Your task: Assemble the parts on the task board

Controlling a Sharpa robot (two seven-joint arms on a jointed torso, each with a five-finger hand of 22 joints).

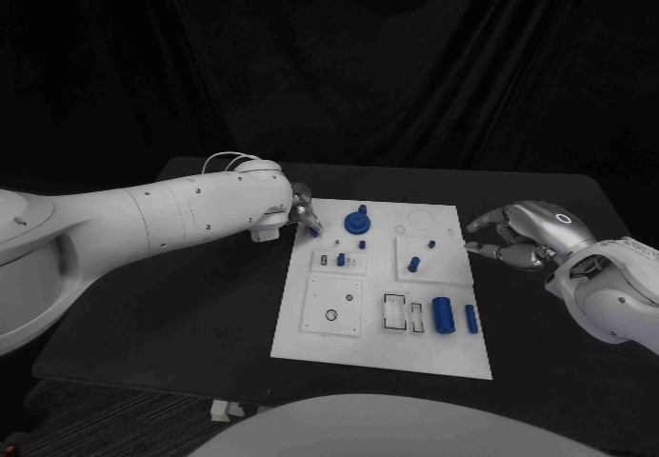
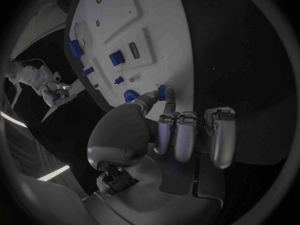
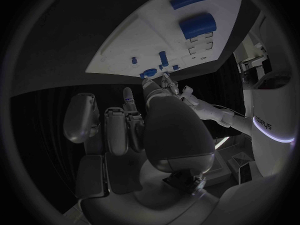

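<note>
1. Now, the left hand [image 1: 282,221] sits at the task board's [image 1: 350,338] far left corner, fingers [image 2: 164,96] pinching a small blue part [image 1: 314,229] just above the white surface.
2. Looks like a placing step: the next move calls for lining that part over its socket.
3. Mid-board, a blue knob [image 1: 357,224] stands; a blue cylinder [image 1: 442,315] lies nearer.
4. Off the right edge, the right hand [image 1: 519,236] hovers over the tabletop [image 1: 179,333], fingers curled, holding nothing.
</note>
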